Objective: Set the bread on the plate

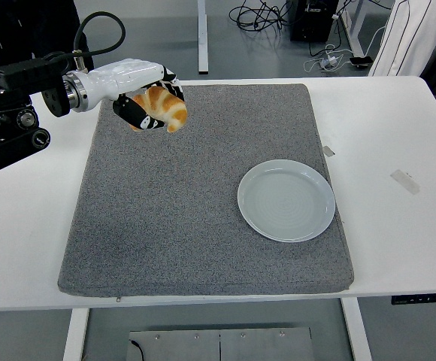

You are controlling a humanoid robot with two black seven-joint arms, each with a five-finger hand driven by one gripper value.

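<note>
My left hand (146, 101) is shut on the bread (162, 107), a golden-brown croissant, and holds it raised high over the far left part of the grey mat (203, 226). The hand has a white shell and black fingers curled under and around the bread. The pale grey-green plate (286, 200) lies empty on the right side of the mat, well to the right of and nearer than the hand. The right arm is out of view.
The mat covers the middle of the white table (398, 135). A small strip of tape (404, 181) lies on the table at the right. Cables and table legs show on the floor beyond the far edge.
</note>
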